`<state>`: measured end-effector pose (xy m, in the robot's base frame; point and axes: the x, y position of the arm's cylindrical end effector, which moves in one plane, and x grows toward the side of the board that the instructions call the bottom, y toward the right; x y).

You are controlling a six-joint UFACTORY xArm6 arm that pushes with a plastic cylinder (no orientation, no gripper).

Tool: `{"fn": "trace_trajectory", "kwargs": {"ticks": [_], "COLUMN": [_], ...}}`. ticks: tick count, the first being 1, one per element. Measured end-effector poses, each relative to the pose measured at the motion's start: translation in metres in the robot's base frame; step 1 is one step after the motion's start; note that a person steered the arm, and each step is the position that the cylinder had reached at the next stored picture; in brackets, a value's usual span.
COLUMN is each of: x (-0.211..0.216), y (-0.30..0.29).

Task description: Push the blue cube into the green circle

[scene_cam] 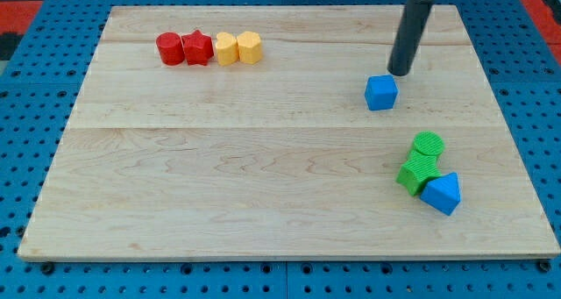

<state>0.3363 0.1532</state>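
Observation:
The blue cube (pixel 381 92) lies on the wooden board (pixel 263 176) at the upper right. My tip (pixel 401 73) stands just above and to the right of the cube, close to it or touching it. The green circle (pixel 429 145) lies lower on the right, below the cube, with a gap of bare board between them. It touches a green block (pixel 416 172) right under it.
A blue triangular block (pixel 442 193) sits against the green block at the lower right. A row of two red blocks (pixel 184 48) and two yellow blocks (pixel 238 47) stands at the upper left. Blue pegboard surrounds the board.

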Motion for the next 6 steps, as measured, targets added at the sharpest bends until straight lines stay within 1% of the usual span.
{"fn": "trace_trajectory", "kwargs": {"ticks": [1, 2, 5, 6], "x": [0.000, 0.003, 0.058, 0.076], "y": [-0.024, -0.028, -0.024, -0.014]}}
